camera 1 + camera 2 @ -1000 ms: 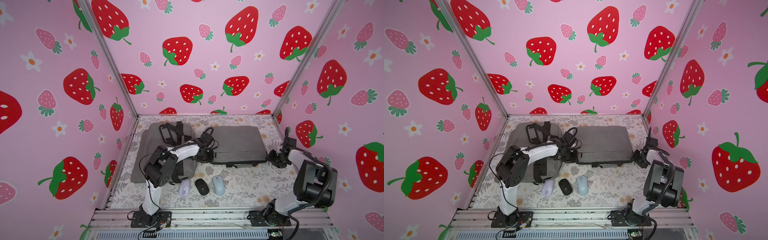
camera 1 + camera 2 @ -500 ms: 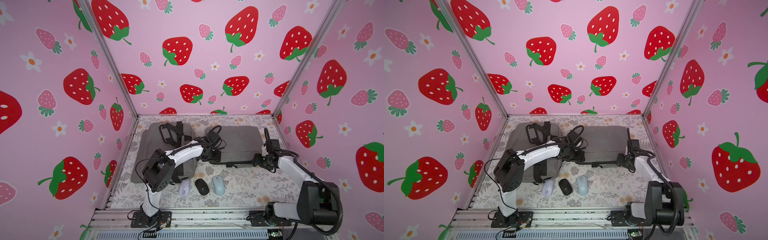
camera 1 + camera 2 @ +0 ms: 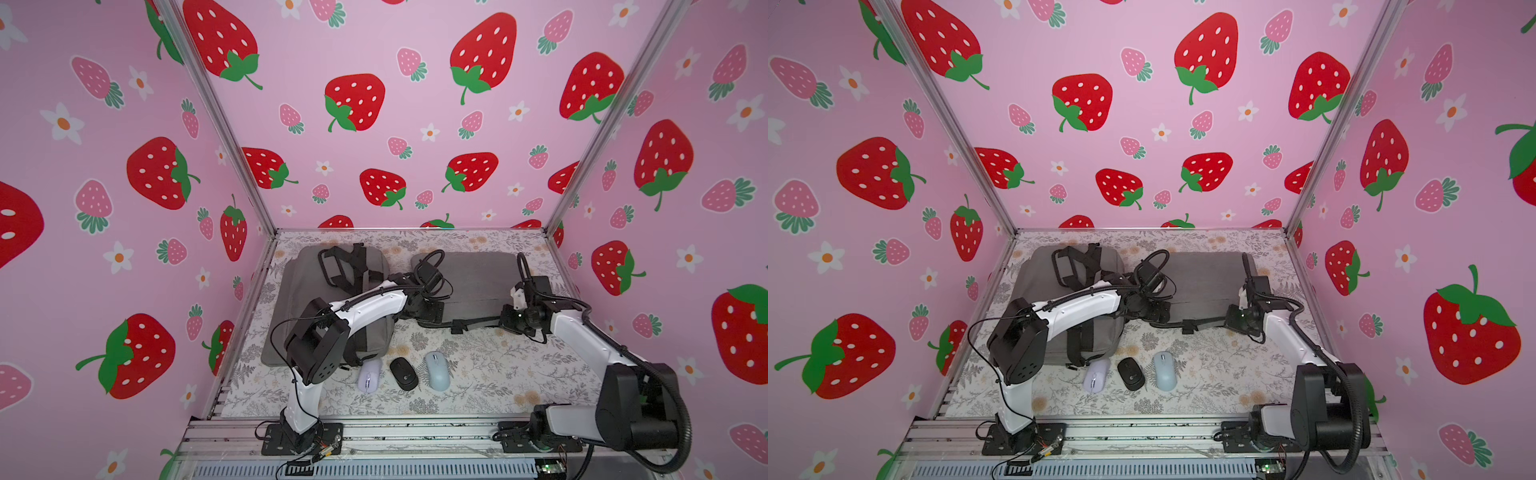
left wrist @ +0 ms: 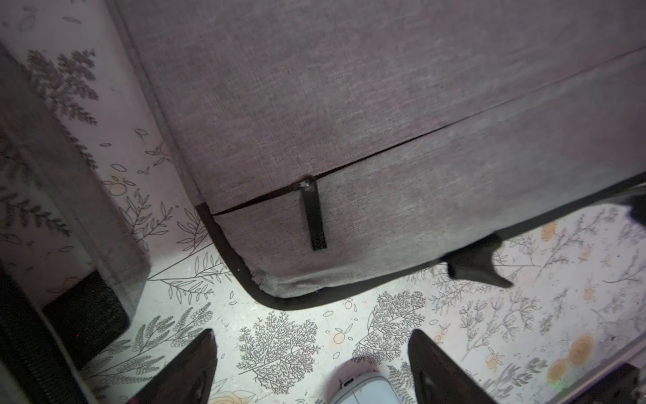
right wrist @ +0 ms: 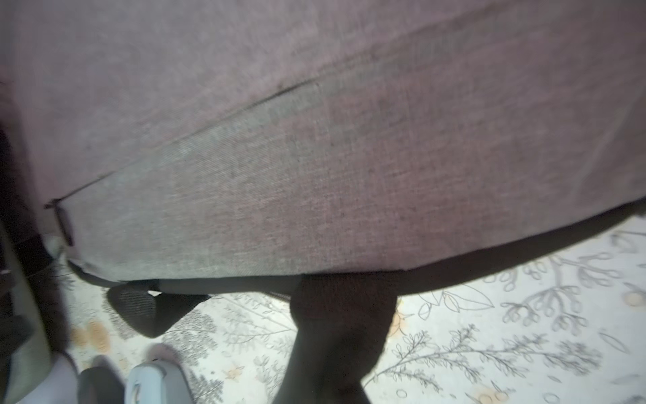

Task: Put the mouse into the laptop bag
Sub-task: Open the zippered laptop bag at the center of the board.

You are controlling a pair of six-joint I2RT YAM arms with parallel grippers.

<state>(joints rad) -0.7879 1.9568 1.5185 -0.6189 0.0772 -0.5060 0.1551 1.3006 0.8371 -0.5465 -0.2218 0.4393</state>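
- right gripper swung in from the far right to the laptop bag front edge, jaws now closed
- left gripper opened wide, edged toward the bag's front corner

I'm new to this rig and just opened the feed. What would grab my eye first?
The pink strawberry walls around the table dominate. Near the front, three mice lie in a row: lilac mouse, black mouse, pale blue mouse. Behind them the left hand and right hand sit at the near edge of the gray laptop bag, beside a gray backpack.
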